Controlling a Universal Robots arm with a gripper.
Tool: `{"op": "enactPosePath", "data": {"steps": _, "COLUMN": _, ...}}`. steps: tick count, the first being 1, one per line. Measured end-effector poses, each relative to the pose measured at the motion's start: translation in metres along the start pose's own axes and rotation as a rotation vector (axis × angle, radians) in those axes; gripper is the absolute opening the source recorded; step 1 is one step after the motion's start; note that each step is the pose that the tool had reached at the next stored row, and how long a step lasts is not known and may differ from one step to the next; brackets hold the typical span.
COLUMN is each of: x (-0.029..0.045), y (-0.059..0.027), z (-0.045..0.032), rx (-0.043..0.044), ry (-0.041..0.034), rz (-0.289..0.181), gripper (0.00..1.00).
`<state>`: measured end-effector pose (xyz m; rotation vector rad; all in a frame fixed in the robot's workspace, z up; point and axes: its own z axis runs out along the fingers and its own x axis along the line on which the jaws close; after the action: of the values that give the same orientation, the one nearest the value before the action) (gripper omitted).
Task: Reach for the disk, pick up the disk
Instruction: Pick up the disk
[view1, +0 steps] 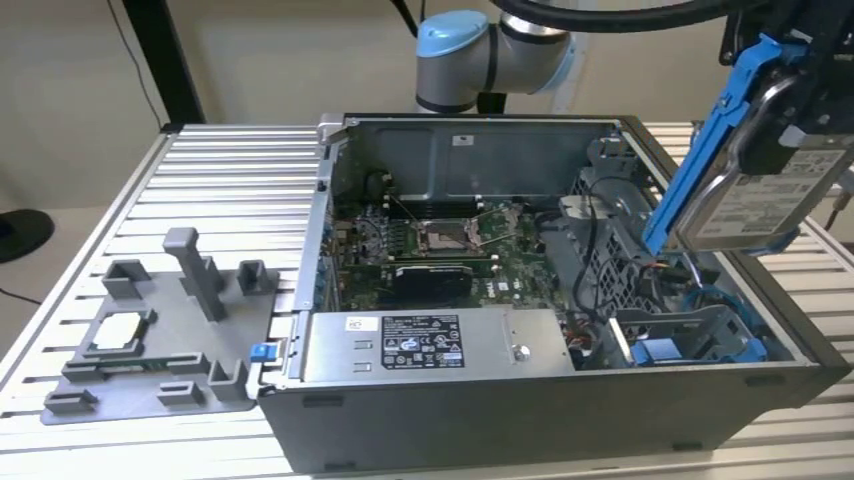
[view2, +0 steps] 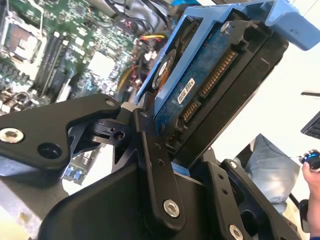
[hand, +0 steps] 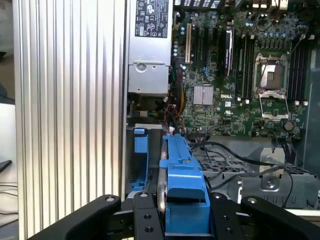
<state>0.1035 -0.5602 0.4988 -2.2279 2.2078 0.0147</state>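
Closest to the second wrist view sat my gripper (view2: 165, 150), its black fingers (view2: 150, 150) pressed against both flat faces of the disk (view2: 210, 85), pinching it by its lower end. Beyond them the drive's blue circuit side and connector strip faced that camera, with the blue bracket (view2: 280, 20) wrapping its far edge. In the first wrist view I saw the same bracket (hand: 182, 195) edge-on between my fingers (hand: 145, 220), and past it the blue drive bay (hand: 141, 150) in the computer case (hand: 130, 115) below.

From the exterior view I held the disk (view1: 761, 195) tilted, label outward, lifted clear above the case (view1: 534, 420) near its corner at the exterior view's right, touching nothing but my gripper (view1: 801, 120). Lower down lay the motherboard (view1: 441, 245) and the grey power supply (view1: 427, 345). Farther off, at the exterior view's left, a grey fixture tray (view1: 147, 340) rested on the ribbed table (view1: 227, 170)
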Motion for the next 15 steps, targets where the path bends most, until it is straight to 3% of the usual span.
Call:
{"op": "enactPosePath", "data": {"steps": 3, "x": 0.0126, "y": 0.0004, "z": 0.0002, "rx": 0.0, "ry": -0.0001, "rz": 0.0, "gripper": 0.0}}
{"op": "enactPosePath", "data": {"steps": 6, "x": 0.019, "y": 0.0013, "z": 0.0005, "rx": 0.0, "ry": 0.0, "rz": 0.001, "gripper": 0.0}}
{"op": "enactPosePath", "data": {"steps": 15, "x": 0.0218, "y": 0.0053, "z": 0.0018, "rx": 0.0002, "ry": 0.0, "rz": 0.016, "gripper": 0.0}}
